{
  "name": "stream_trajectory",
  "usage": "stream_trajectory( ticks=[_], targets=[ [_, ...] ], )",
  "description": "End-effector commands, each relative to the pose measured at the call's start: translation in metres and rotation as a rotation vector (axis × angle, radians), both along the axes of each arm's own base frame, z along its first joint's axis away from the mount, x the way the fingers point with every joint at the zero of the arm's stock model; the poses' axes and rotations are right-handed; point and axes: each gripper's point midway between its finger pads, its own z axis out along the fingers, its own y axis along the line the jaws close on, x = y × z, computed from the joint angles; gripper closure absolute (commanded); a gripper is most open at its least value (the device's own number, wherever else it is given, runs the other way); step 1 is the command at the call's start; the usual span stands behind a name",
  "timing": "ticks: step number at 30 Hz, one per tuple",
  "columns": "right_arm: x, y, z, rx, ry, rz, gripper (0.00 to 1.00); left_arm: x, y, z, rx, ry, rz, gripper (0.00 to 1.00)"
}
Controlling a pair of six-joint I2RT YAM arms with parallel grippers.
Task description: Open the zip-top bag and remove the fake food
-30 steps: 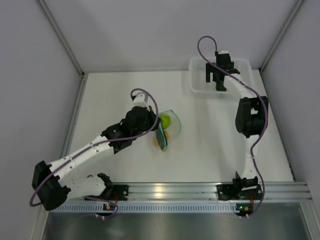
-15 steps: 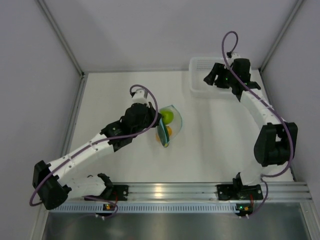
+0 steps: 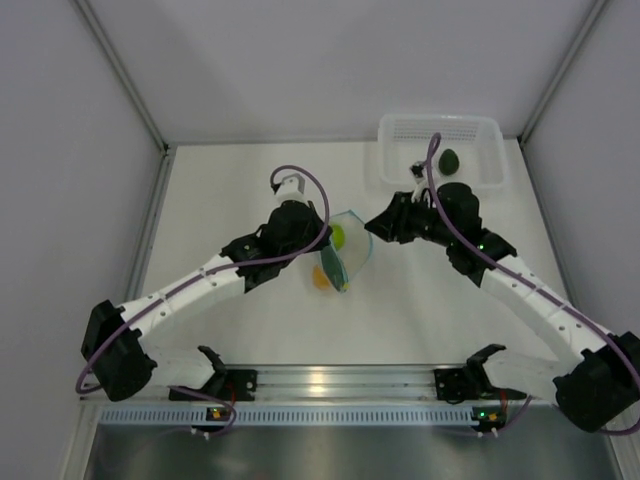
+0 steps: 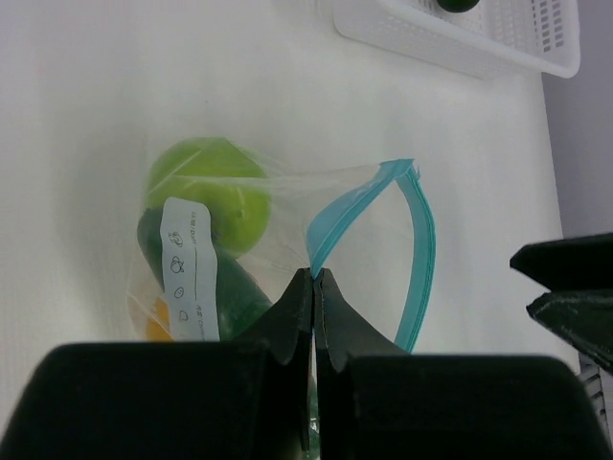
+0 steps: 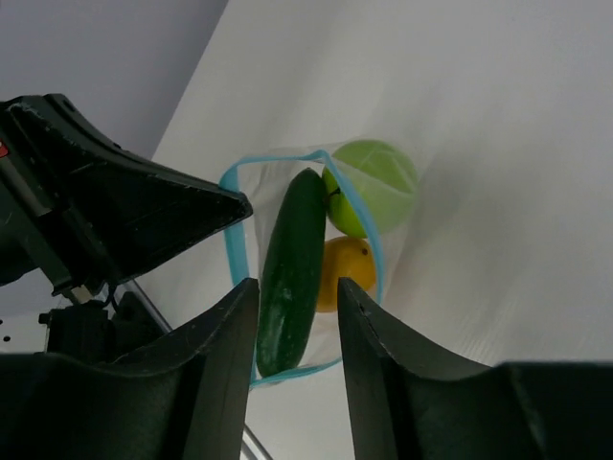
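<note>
- Spanning the view, a white tabletop (image 3: 250, 190) carries a white plastic mesh basket (image 3: 440, 121) at its far right corner.
- Mid-table lies the small clear zip-top bag (image 4: 287, 192), its light blue mouth gaping.
- The left gripper (image 4: 313, 280) pinches that blue strip; the right gripper (image 5: 297, 286), jaws parted and empty, hovers before the mouth.
- Bagged: long dark green cucumber (image 5: 290, 259), lime-green ball (image 5: 378, 182), orange round fruit (image 5: 347, 270).
- A dark green oval (image 3: 449, 160) sits in the basket.

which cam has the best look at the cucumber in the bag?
Right wrist: the cucumber shows nearly full length through the zip-top bag's open mouth. Left wrist shows only part of it, behind a white label. Top camera: too small to make out.
</note>
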Motion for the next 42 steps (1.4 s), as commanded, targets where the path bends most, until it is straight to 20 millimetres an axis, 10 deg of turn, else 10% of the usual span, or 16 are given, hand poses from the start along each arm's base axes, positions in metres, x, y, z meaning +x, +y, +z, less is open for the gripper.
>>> stream_trajectory(
  ticks=[1, 16, 42],
  targets=[
    [-0.002, 0.005, 0.011, 0.030, -0.052, -0.059, 0.62, 0.009, -0.023, 0.031, -0.137, -0.035, -0.017, 1.00],
    [-0.012, 0.039, -0.085, -0.092, 0.119, -0.136, 0.69, 0.003, -0.069, 0.030, -0.311, 0.026, -0.143, 1.00],
    [0.001, 0.076, -0.128, -0.011, 0.175, -0.236, 0.46, -0.016, -0.080, 0.031, -0.401, 0.069, -0.197, 1.00]
  ],
)
